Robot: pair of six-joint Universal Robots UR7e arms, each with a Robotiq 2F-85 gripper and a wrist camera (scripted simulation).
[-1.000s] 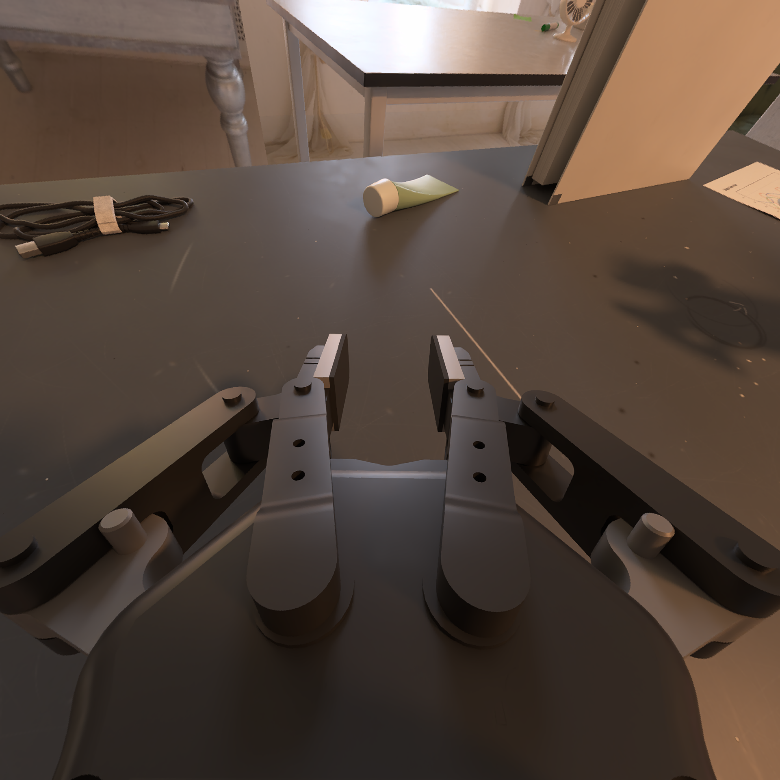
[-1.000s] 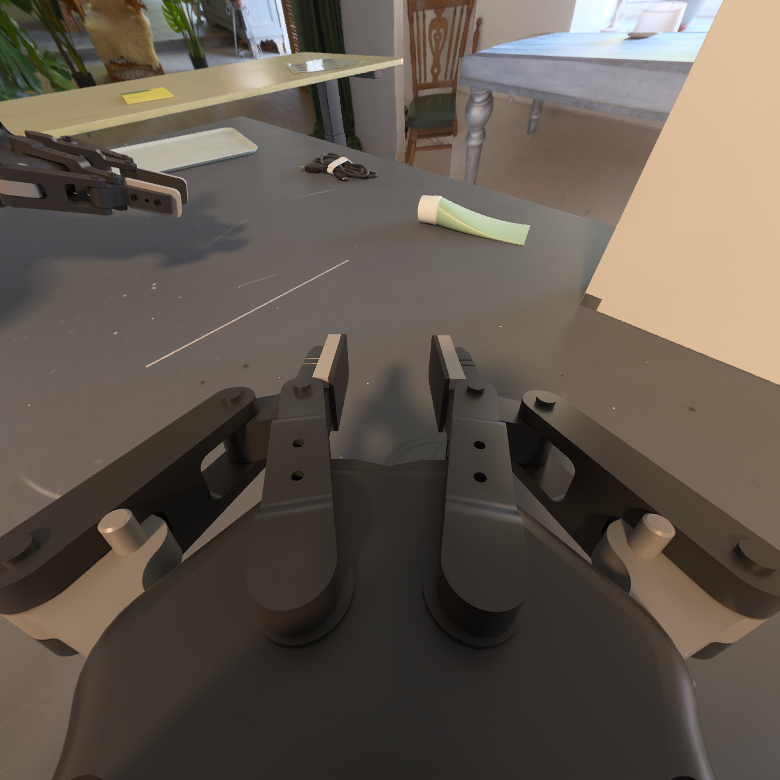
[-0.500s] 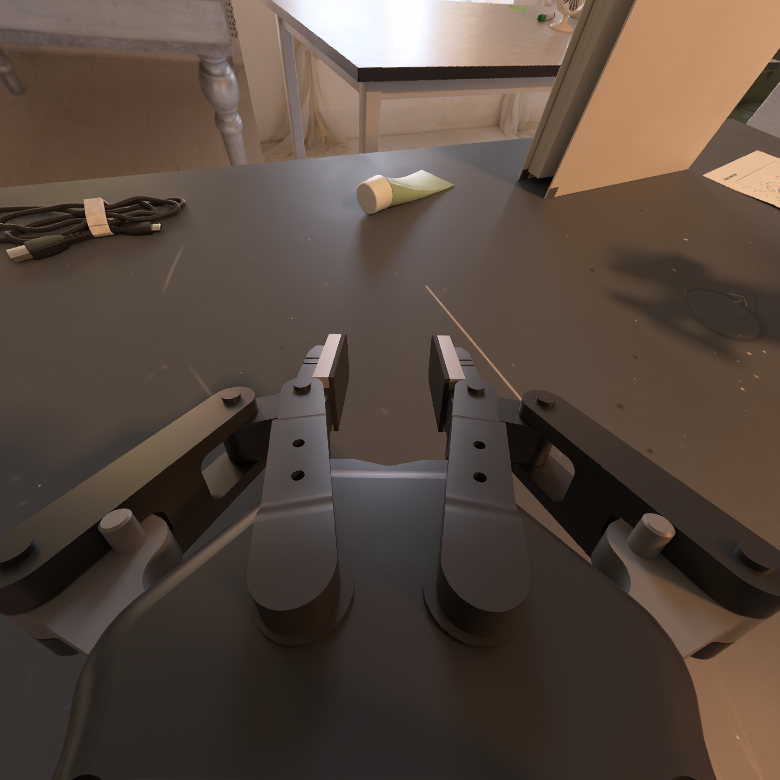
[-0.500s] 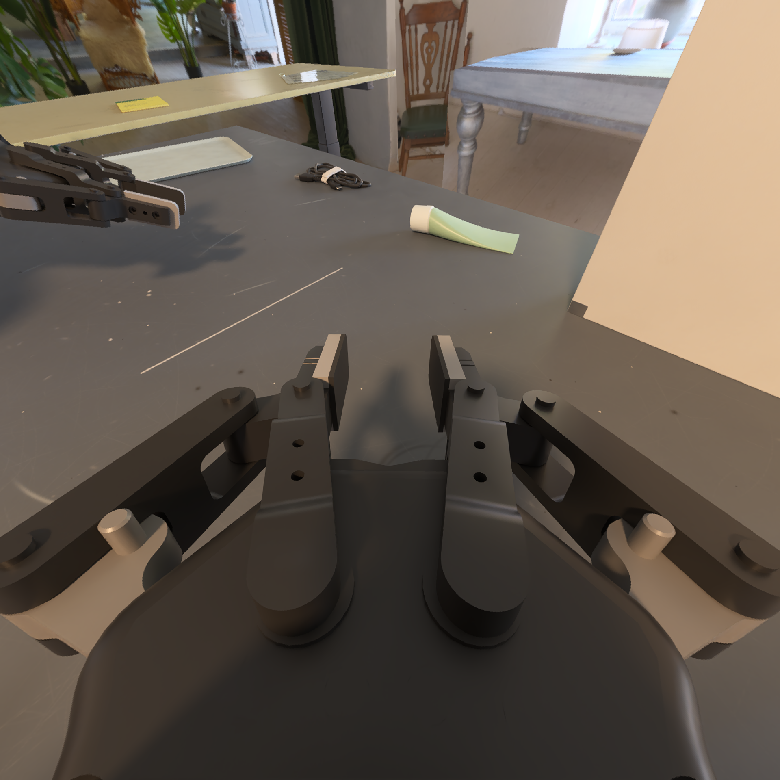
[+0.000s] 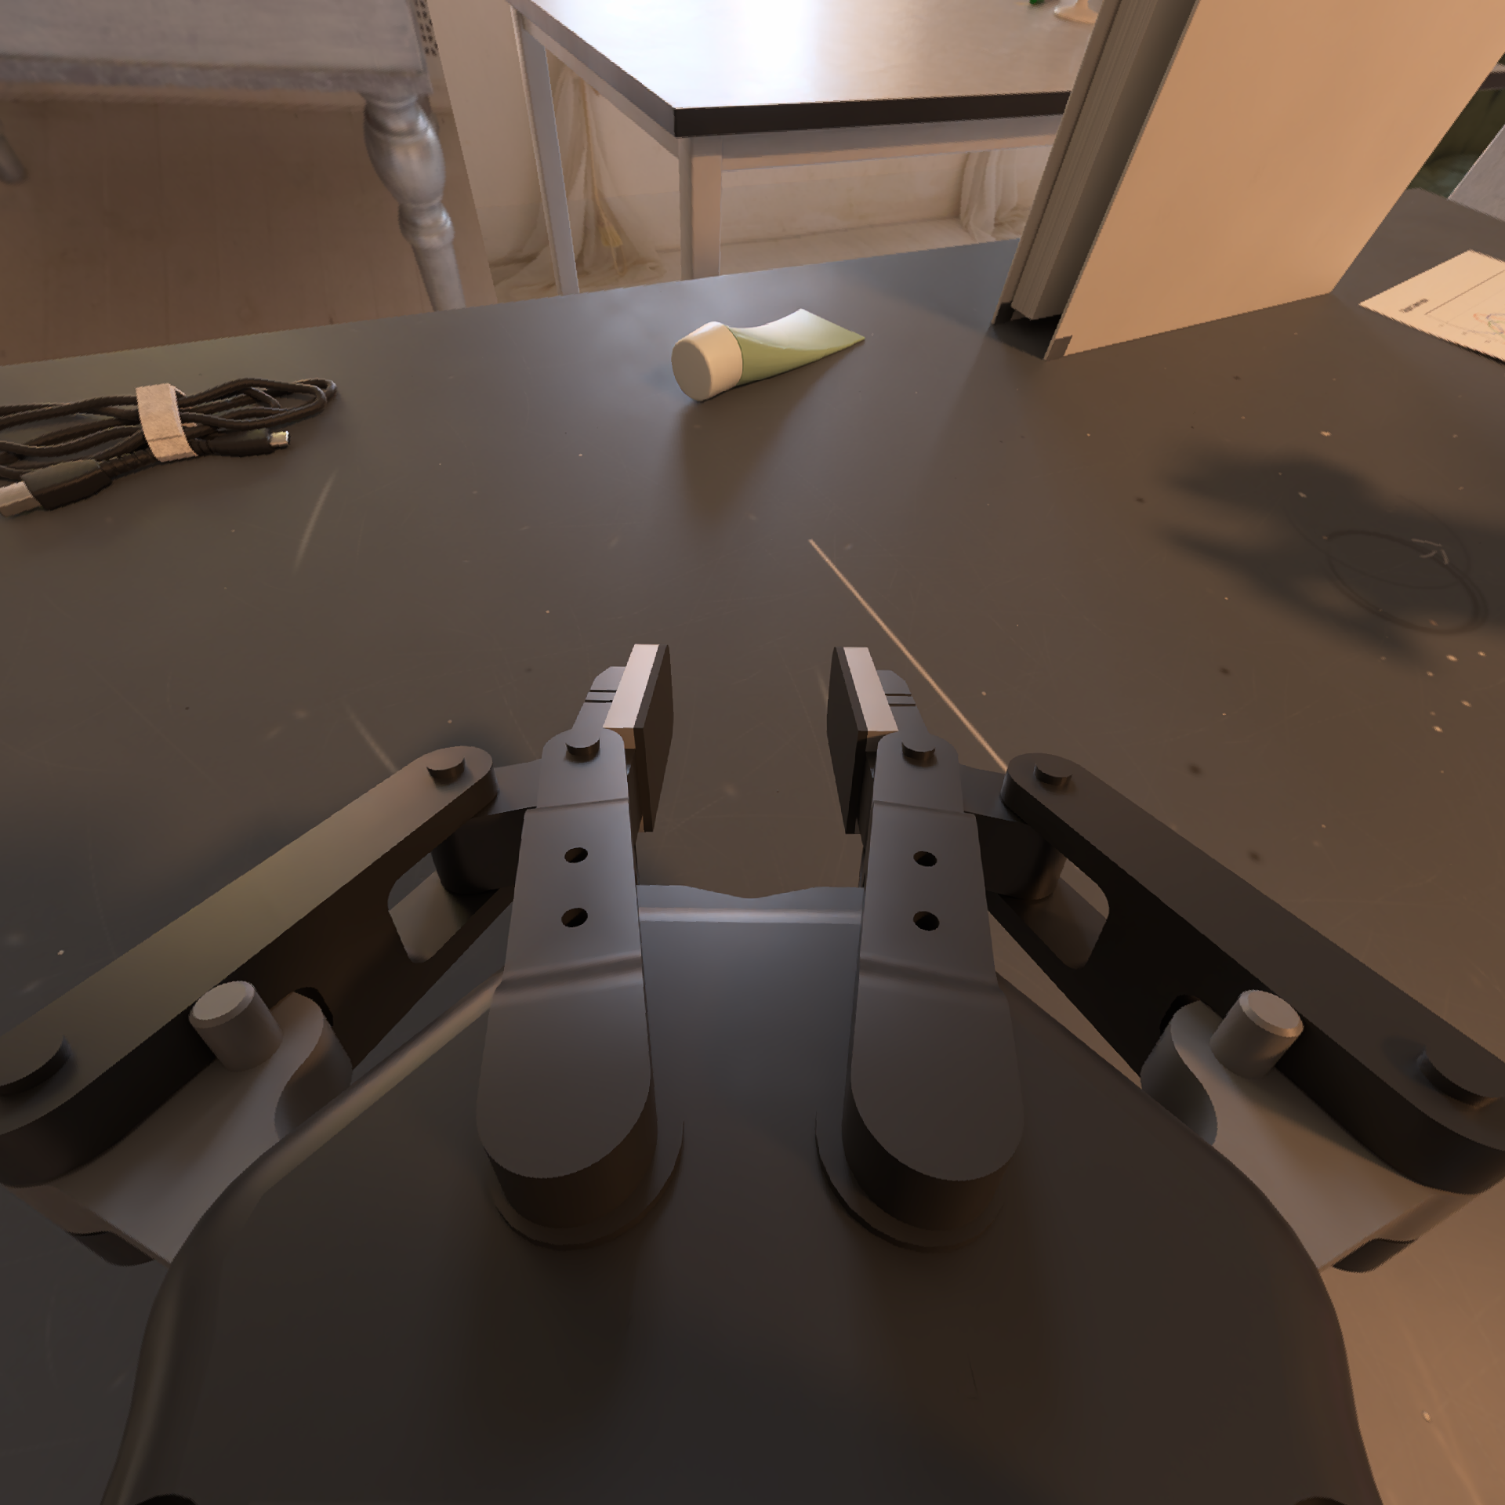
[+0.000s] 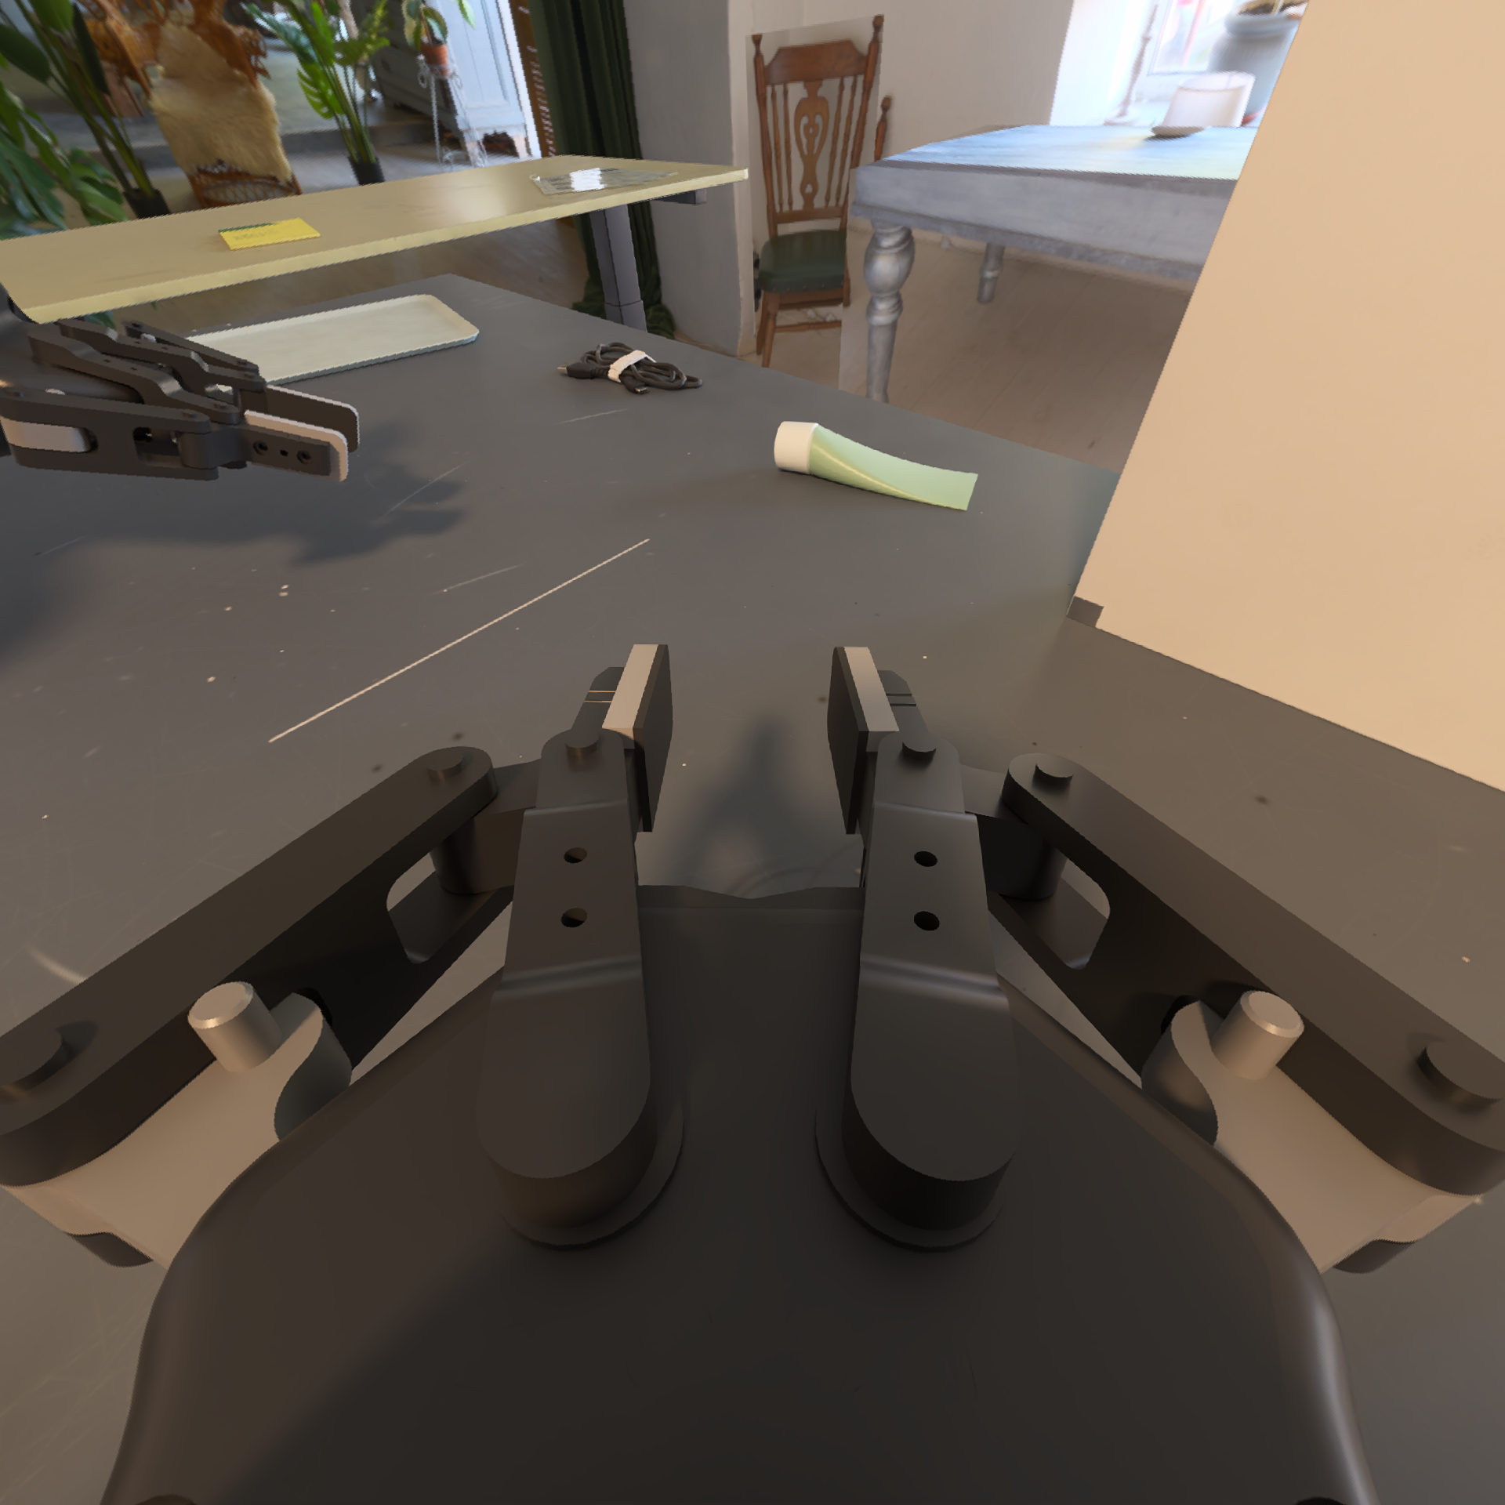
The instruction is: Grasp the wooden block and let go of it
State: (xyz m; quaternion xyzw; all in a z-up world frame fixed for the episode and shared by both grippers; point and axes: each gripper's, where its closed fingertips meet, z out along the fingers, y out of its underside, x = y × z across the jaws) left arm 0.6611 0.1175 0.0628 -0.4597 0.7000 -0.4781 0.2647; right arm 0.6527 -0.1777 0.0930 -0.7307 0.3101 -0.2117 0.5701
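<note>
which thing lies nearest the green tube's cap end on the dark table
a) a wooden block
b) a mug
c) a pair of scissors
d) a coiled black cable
d: the right wrist view shows the cable lying apart from the tube, past its white cap; no block, mug or scissors shows in either view.

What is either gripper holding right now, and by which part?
Nothing. The left gripper and the right gripper both stand open over the dark table with only bare tabletop between their fingers. No wooden block shows in either view.
</note>
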